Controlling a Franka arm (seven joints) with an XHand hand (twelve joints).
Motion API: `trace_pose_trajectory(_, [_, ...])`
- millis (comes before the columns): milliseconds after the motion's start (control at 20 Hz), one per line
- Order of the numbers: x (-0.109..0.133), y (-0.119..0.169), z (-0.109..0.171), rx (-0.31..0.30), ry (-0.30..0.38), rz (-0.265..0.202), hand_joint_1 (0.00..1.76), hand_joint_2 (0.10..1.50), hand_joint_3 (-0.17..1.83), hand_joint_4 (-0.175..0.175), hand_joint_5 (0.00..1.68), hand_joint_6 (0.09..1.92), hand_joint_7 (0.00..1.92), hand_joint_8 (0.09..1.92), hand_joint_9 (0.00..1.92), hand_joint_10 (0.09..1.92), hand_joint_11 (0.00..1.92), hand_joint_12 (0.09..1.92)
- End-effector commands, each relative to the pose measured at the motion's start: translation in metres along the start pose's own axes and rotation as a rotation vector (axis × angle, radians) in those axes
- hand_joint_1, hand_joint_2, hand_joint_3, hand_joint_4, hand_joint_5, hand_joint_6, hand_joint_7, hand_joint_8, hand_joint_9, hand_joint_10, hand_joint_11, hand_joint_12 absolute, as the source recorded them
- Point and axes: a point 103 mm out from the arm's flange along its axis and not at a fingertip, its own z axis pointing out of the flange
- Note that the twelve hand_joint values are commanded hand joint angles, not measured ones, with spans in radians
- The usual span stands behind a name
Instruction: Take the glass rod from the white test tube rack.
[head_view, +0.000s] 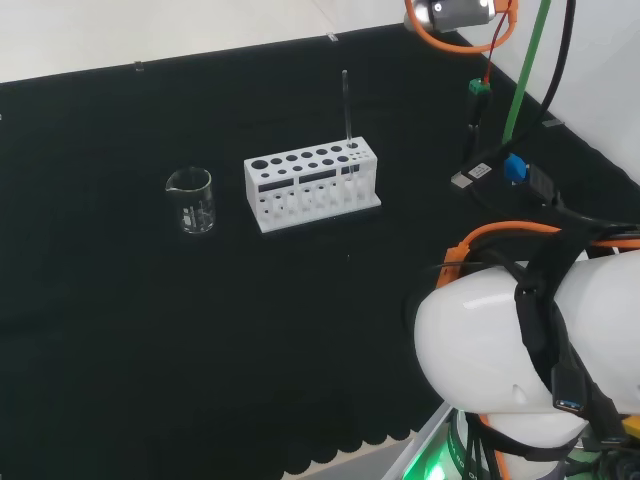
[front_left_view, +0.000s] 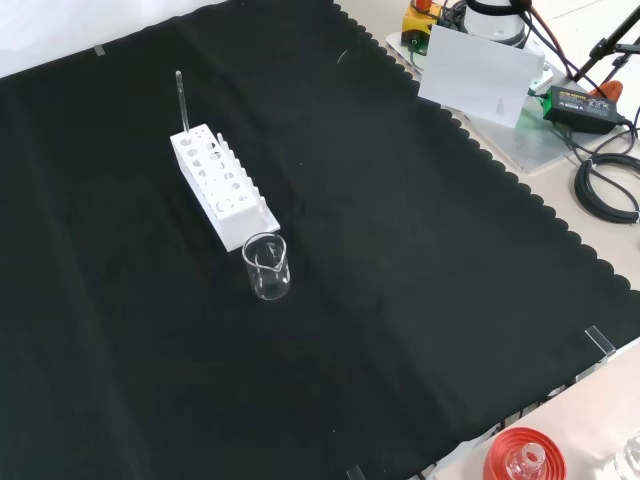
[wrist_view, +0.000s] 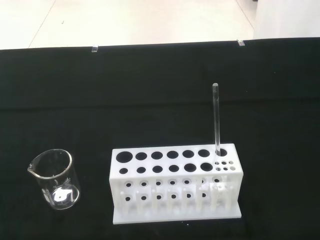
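A white test tube rack (head_view: 312, 182) (front_left_view: 219, 186) (wrist_view: 174, 183) with two rows of round holes stands on the black cloth. A thin clear glass rod (head_view: 346, 104) (front_left_view: 181, 99) (wrist_view: 216, 119) stands upright in a small hole at one end of the rack: the right end in the head view, the far end in the front view. Nothing touches the rod or the rack.
A small clear beaker (head_view: 191, 200) (front_left_view: 266, 266) (wrist_view: 55, 179) stands beside the rack's other end. The arm's white links (head_view: 530, 350) and cables (head_view: 500, 130) fill the head view's right. A red ribbed stand (front_left_view: 521, 456) sits off the cloth's near edge in the front view.
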Motion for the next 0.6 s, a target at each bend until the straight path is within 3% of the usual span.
trace_pose_trajectory(50, [0.02,-0.088,-0.044,-0.098,-0.019,0.068,0.73,0.8,0.45,-0.051,0.33,0.24,0.31,0.48,0.58,0.09,0.28,1.11])
trace_pose_trajectory(100, [0.022,-0.094,-0.047,-0.103,-0.02,0.071,0.68,0.83,0.41,-0.037,0.25,0.14,0.17,0.52,0.47,0.09,0.13,1.19])
trace_pose_trajectory(200, [0.024,-0.097,-0.049,-0.11,-0.01,0.074,0.65,0.86,0.37,-0.029,0.2,0.09,0.04,0.6,0.39,0.09,0.03,1.24])
trace_pose_trajectory(600, [0.027,-0.098,-0.052,-0.113,-0.022,0.076,0.65,0.87,0.35,-0.031,0.19,0.09,0.0,0.65,0.38,0.09,0.0,1.28])
